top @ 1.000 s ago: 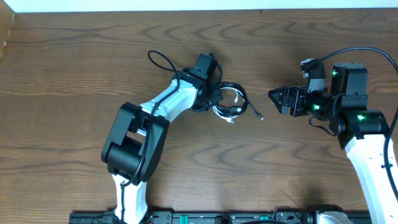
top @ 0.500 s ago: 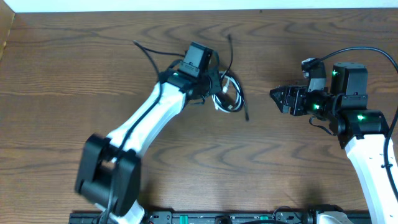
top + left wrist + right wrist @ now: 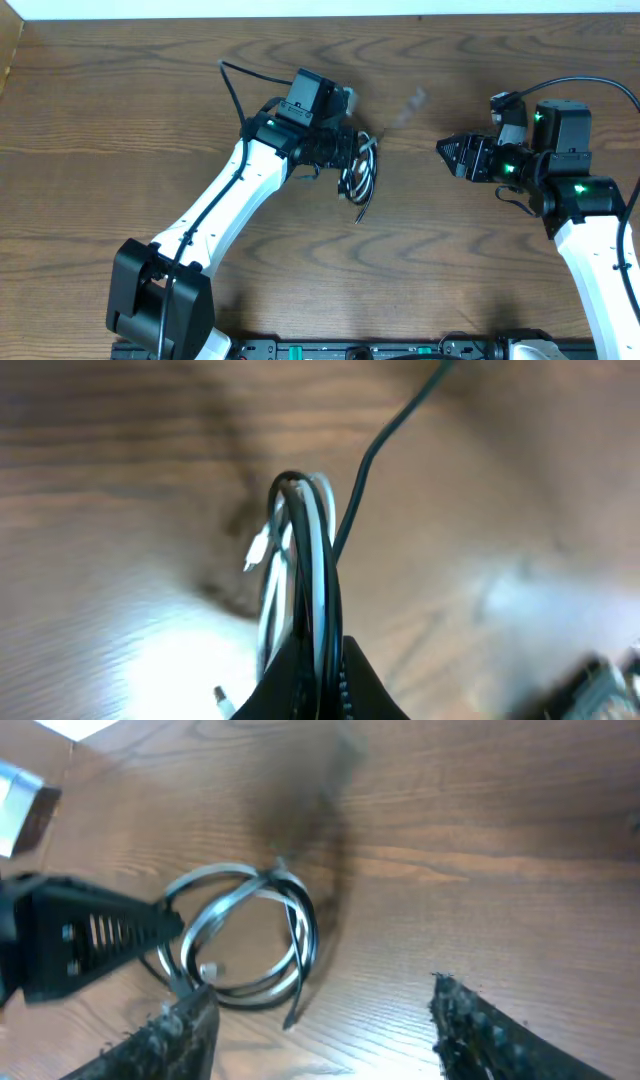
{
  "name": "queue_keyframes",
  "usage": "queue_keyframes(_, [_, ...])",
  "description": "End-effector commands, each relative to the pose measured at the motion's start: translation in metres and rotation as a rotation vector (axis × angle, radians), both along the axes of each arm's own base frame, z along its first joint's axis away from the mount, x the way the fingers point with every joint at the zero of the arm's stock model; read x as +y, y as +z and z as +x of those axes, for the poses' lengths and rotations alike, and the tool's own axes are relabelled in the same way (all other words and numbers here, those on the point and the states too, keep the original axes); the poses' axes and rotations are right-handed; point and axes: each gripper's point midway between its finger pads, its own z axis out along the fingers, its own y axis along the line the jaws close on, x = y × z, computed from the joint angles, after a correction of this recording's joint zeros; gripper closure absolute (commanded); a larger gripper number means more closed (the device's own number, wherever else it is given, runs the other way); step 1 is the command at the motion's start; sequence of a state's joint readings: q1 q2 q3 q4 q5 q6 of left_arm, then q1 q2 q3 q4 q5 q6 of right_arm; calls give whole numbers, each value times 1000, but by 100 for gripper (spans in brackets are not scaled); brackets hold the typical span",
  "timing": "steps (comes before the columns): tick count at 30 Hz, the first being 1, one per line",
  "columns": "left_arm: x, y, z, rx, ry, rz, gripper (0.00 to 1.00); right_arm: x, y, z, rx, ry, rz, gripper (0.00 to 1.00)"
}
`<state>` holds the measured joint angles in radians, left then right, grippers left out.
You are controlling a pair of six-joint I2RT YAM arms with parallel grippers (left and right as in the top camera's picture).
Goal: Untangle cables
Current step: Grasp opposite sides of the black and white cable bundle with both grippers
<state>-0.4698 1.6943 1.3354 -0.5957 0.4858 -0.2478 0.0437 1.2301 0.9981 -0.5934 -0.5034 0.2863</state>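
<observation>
left gripper (image 3: 322, 658) clamped on bunched loops of black and white cables (image 3: 360, 176); right gripper (image 3: 444, 150) jaws apart, empty, well clear.

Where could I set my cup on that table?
Bare: the brown wooden table at the far left, beside the white left arm, and the near middle between both arms. Crowded: the centre, where the left end effector grips the black and white cables opposite the right end effector.

Overhead bright, even, sharp, one faint motion smear mid-table (image 3: 120, 120), left wrist view soft in the background, held cables sharp, white glare lower left, dark shadow beside cables (image 3: 318, 560), right wrist view motion-blurred, cables smeared, shadow streak above them.
</observation>
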Motion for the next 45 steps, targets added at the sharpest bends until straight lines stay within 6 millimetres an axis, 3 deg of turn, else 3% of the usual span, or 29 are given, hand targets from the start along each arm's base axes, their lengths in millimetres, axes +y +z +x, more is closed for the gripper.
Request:
queue_keyframes(1, [-19,20,-15,-33,-177,-114,93,8,6,0,18,-19,42,38])
queue_keyframes(12, [-23,25,-12,32,-88,-163,93,22,1,-2,65,-22,71,46])
queue_keyframes(18, [-28,32,-2,72,14,-217,93,34,-25,4,183,-84,90,51])
queue_keyframes(26, [-28,38,6,83,64,-252,93,57,-55,20,244,-54,122,50])
queue_keyframes(34, [-32,56,-1,131,-9,-379,93,81,-47,41,212,-16,258,50])
queue_keyframes(39, [-36,68,1,110,-51,-440,93,93,-54,44,243,-27,288,50])
queue_keyframes(45, [-38,71,4,117,-27,-453,92,105,-55,52,229,-20,320,50])
